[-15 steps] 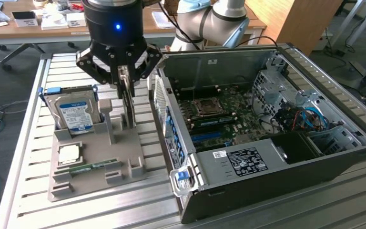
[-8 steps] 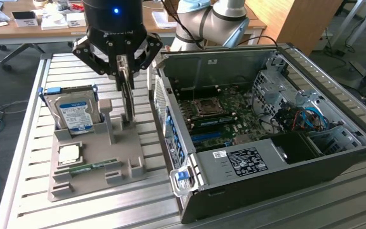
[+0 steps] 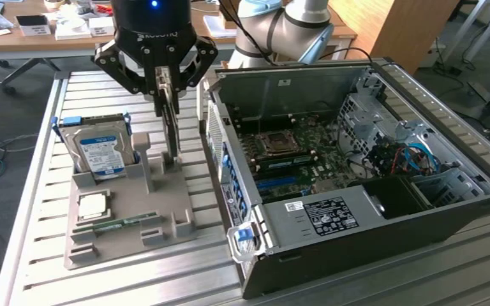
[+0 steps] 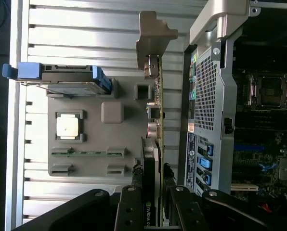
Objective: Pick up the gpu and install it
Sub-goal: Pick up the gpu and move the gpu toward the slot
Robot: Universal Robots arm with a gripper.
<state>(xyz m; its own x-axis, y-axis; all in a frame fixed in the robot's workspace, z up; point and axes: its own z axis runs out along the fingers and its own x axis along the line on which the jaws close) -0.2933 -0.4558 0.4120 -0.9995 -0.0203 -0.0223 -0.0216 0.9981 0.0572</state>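
Observation:
The gpu (image 3: pixel 171 121) stands on edge as a thin dark card between the hard drive and the open computer case (image 3: pixel 449 121). My gripper (image 3: pixel 168 86) is above it, shut on its upper end with one finger on each face. The card's lower end reaches down to the grey holder (image 3: pixel 168 210); I cannot tell whether it still sits in the slot. In the wrist view the gpu (image 4: pixel 153 125) runs away from my gripper (image 4: pixel 154 190), with its silvery end bracket (image 4: pixel 153 33) at the far end and the fan shroud near the fingers (image 4: pixel 133 202).
The grey holder also carries a silver hard drive (image 3: pixel 100 150) in blue rails, a square processor (image 3: pixel 92 205) and a green memory stick (image 3: pixel 122 224). The case lies on its side at the exterior view's right, motherboard (image 3: pixel 305 159) exposed. Everything rests on a slatted metal table (image 3: pixel 32 255).

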